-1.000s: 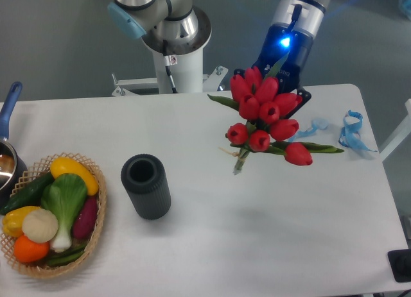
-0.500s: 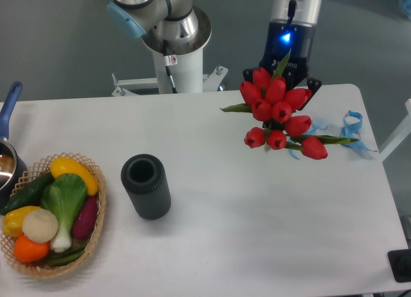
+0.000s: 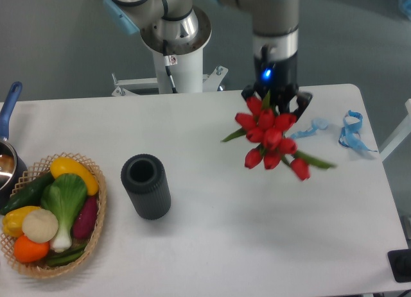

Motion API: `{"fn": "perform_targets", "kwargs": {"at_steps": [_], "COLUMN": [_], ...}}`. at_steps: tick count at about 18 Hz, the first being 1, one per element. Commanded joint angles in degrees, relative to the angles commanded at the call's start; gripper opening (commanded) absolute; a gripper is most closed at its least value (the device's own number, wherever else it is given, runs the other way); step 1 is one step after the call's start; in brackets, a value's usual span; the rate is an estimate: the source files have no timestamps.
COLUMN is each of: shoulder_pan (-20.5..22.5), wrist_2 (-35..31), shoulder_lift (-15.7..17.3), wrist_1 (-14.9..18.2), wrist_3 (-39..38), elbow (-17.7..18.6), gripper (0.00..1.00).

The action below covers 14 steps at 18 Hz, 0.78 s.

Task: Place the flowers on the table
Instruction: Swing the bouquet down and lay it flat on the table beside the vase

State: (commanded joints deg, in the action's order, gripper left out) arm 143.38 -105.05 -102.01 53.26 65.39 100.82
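One white desk [image 3: 212,246] fills the view, and one arm reaches in over its far right side, blue light glowing at the wrist. One bunch of red tulips [image 3: 273,138] hangs in the air above the desk's right half, blooms toward the camera, green leaves sticking out both sides; roughly nine heads counted, slightly blurred. The gripper [image 3: 276,103] sits right behind the blooms, fingers clamped on the bunch. One wicker basket [image 3: 96,236] of vegetables at near left, one dark ribbed cylinder [image 3: 146,186] beside it, one pot [image 3: 8,157] at the left edge. Two light blue ribbon pieces [image 3: 350,131] lie far right.
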Motion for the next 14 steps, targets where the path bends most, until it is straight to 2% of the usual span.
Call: {"fn": "perform_targets", "kwargs": {"at_steps": [2,5,8,10,11,12,13,14], "shoulder_pan": [-3.44,-5.64,-6.97,-7.14,-7.23,-7.23,-7.23,-7.23], "wrist_2": [-6.19,-9.99,-10.44,-10.26,-10.17,-10.35,-10.35,-10.35], "shoulder_lift": [-4.41,-10.57,-13.56,-14.36,-14.45,-14.8,-15.06,-15.32], "wrist_1": [0.18,-0.35,-0.35,-0.44,-0.44,-0.52,-0.52,-0.7], "wrist_3": [0.09,-0.17,-0.26,-0.35,-0.18,-0.17,-0.09,0.0], "elbow": [-1.67,-3.26,-4.58,-4.85,-4.76,-4.67,-4.84,-5.02], "gripper": [0.31,0.31,0.32,0.35,0.46,0.53,0.67,0.85]}}
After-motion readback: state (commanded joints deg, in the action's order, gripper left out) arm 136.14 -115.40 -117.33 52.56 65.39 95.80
